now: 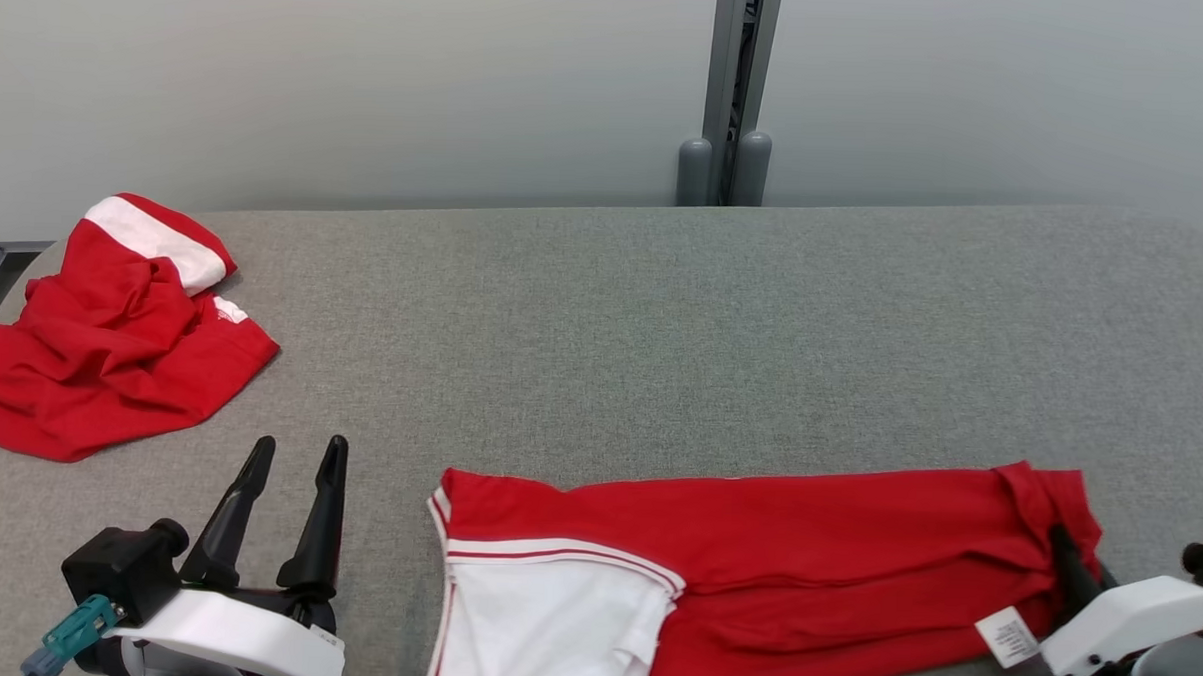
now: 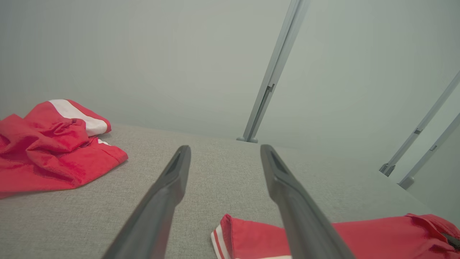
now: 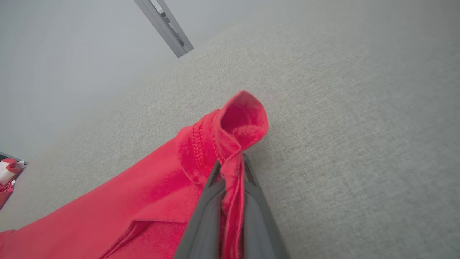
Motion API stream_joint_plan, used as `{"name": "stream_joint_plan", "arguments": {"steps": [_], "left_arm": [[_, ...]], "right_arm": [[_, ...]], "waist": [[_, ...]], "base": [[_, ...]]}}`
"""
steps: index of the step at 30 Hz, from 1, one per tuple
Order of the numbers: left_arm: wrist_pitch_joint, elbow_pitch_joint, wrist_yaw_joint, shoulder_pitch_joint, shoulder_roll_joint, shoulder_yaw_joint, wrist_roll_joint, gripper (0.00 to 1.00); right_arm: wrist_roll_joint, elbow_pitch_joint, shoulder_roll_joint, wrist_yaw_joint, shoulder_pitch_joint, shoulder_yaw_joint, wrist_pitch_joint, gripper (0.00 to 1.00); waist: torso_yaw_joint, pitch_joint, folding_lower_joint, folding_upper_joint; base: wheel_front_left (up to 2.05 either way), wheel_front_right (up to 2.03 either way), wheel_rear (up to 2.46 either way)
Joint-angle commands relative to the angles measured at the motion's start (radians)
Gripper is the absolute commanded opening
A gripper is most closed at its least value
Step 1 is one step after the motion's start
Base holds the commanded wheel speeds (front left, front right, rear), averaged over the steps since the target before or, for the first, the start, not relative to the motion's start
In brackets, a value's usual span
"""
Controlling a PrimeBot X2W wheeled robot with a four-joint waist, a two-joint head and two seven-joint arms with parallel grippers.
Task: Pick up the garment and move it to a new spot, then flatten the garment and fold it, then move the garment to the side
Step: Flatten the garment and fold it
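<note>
A grey table (image 1: pixel 662 310) carries a folded red garment (image 1: pixel 804 545) along its near edge and a crumpled red heap (image 1: pixel 110 361) at the far left. The right gripper (image 3: pixel 230 165) pinches the garment's right end. The left gripper (image 1: pixel 299 448) stands spread and empty near its left end.

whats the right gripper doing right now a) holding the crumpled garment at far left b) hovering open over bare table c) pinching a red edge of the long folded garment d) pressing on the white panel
c: the right gripper has its fingers shut on a bunched red edge of the folded garment.
</note>
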Motion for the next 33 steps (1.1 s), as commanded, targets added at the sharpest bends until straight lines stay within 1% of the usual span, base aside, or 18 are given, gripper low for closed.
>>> {"name": "stream_joint_plan", "arguments": {"steps": [1,6,10,13,16,20,27,28,30,33], "left_arm": [[-0.001,0.005,-0.005,0.002,-0.001,0.009,0.008,1.0],[-0.001,0.017,-0.011,0.02,-0.031,0.058,0.059,1.0],[-0.001,0.033,-0.023,0.028,-0.06,0.088,0.1,1.0],[-0.001,0.042,-0.037,0.038,-0.081,0.101,0.118,1.0],[-0.001,0.051,-0.05,0.043,-0.093,0.116,0.13,1.0],[-0.001,0.06,-0.062,0.043,-0.113,0.132,0.15,1.0],[-0.001,0.069,-0.075,0.055,-0.138,0.16,0.197,1.0],[-0.001,0.072,-0.082,0.057,-0.142,0.166,0.207,1.0],[-0.001,0.076,-0.085,0.055,-0.149,0.166,0.214,1.0],[-0.001,0.083,-0.094,0.053,-0.155,0.167,0.224,1.0]], "right_arm": [[-0.002,0.002,-0.018,0.0,-0.007,-0.007,-0.009,0.0],[-0.038,0.015,-0.081,0.0,-0.025,-0.041,-0.018,0.0],[-0.072,0.009,-0.102,0.0,-0.035,-0.067,-0.023,0.0],[-0.095,-0.019,-0.103,0.0,-0.045,-0.075,-0.016,0.0],[-0.11,-0.072,-0.082,0.0,-0.039,-0.072,-0.006,0.0],[-0.139,-0.183,-0.046,0.0,-0.005,-0.061,0.016,0.0],[-0.171,-0.418,0.05,0.0,0.068,-0.013,0.105,0.0],[-0.158,-0.465,0.081,0.0,0.086,0.012,0.136,0.0],[-0.14,-0.49,0.1,0.0,0.099,0.032,0.161,0.0],[-0.106,-0.496,0.129,0.0,0.107,0.067,0.18,0.0]], "waist": [[-0.002,-0.002,0.0,-0.0001],[-0.006,-0.01,0.0,-0.0001],[-0.006,-0.019,0.0,-0.0001],[-0.003,-0.021,0.0,-0.0001],[0.006,-0.025,0.0,-0.0001],[0.019,-0.032,0.0,-0.0001],[0.052,-0.042,0.0,-0.0001],[0.065,-0.043,0.0,-0.0001],[0.082,-0.043,0.0,-0.0001],[0.111,-0.043,0.0,-0.0001]], "base": [[0.0,0.0,0.0],[0.0,0.0,0.0],[0.0,0.0,0.0],[0.0,0.0,0.0],[0.0,0.0,0.0],[0.0,0.0,0.0],[0.0,0.0,0.0],[0.0,0.0,0.0],[0.0,0.0,0.0],[0.0,0.0,0.0]]}}
